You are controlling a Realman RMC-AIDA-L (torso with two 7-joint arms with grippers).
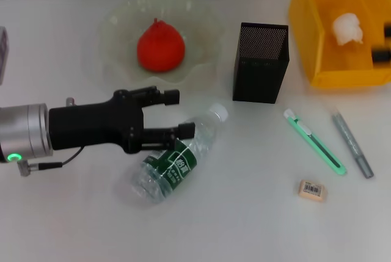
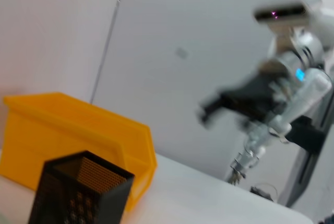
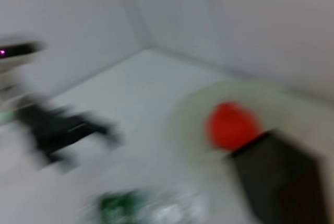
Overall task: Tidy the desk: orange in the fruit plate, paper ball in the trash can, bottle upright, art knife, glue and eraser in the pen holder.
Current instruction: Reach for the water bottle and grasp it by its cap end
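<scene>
The bottle (image 1: 174, 163) lies on its side on the desk (image 1: 244, 213), cap pointing toward the pen holder. My left gripper (image 1: 179, 114) is open just above the bottle's shoulder, and its lower finger overlaps the bottle. The orange (image 1: 160, 46) sits in the fruit plate. A paper ball (image 1: 347, 28) lies in the trash can (image 1: 317, 24). The pen holder (image 1: 261, 60) stands upright. To its right lie the art knife (image 1: 314, 141), the glue (image 1: 353, 144) and the eraser (image 1: 311, 190). My right gripper (image 1: 383, 42) shows only as two dark tips, apart, at the trash can's edge.
The trash can (image 2: 78, 135) and pen holder (image 2: 78, 192) stand close together at the far right. A wall runs behind the desk. A small box edge (image 1: 2, 48) shows at the far left.
</scene>
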